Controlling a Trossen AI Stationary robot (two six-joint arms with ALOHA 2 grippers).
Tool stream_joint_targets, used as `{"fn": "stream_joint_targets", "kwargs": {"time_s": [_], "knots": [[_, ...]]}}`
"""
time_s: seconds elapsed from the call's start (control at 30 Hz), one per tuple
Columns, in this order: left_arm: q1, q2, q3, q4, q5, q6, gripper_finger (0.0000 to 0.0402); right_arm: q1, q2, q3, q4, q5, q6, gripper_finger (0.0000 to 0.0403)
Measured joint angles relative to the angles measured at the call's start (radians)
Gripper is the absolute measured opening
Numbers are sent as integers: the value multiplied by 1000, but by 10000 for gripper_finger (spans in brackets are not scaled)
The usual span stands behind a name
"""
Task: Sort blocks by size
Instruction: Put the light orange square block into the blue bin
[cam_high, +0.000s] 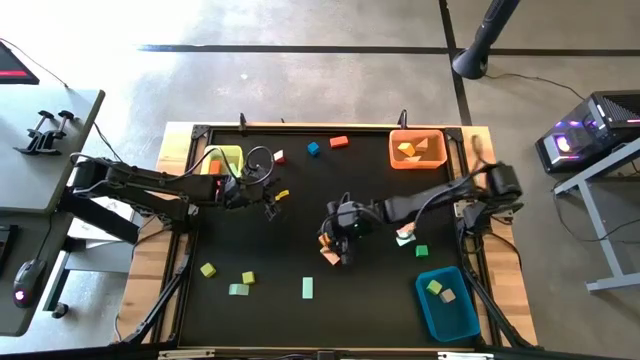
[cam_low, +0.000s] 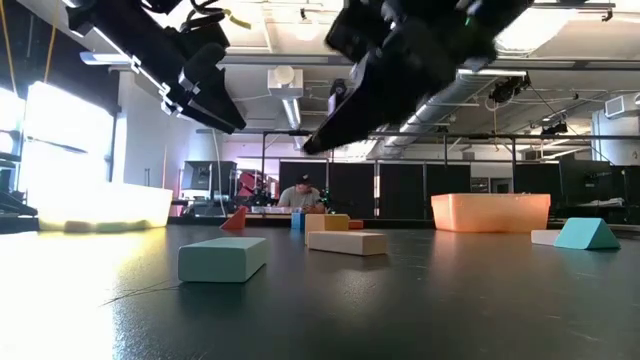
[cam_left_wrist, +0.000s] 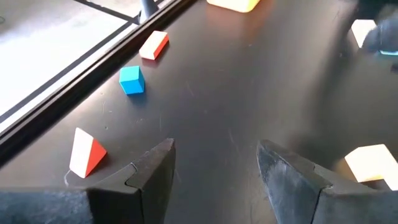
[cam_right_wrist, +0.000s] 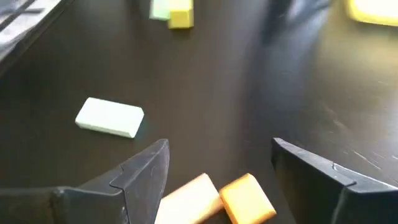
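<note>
The right gripper (cam_right_wrist: 217, 180) is held with its jaws spread and empty above a tan bar (cam_right_wrist: 186, 200) and an orange block (cam_right_wrist: 247, 198) lying touching each other near the middle of the table (cam_high: 300, 220). The left gripper (cam_left_wrist: 214, 168) is held near the table's far left part, jaws spread around nothing. Other blocks are scattered: a mint bar (cam_right_wrist: 110, 117) toward the near edge, a blue cube (cam_left_wrist: 131, 79) and a red-orange bar (cam_left_wrist: 153, 45) by the far edge.

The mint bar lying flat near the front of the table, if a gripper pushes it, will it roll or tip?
The mint bar probably slides rather than rolls: it has flat faces and rests on a broad side. It looks rigid, so it should hold shape when pinched. Tipping seems unlikely, since it lies low on the dark table.
</note>
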Motion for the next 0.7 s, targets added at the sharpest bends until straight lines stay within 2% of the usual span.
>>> {"fn": "stream_joint_targets", "kwargs": {"time_s": [0.13, 0.33, 0.53, 0.7], "knots": [[0, 16, 0, 0, 0, 0, 213, -17, 78, -1, 61, -8, -73, 275], [3, 44, 0, 1, 0, 0, 213, -80, 105, -1, -2, -60, -98, 271], [5, 63, 0, 6, 0, -2, 213, -112, 127, -1, -20, -126, -141, 228], [1, 71, 0, -2, 1, -9, 213, -113, 176, 1, 8, -138, -150, 184]]}}
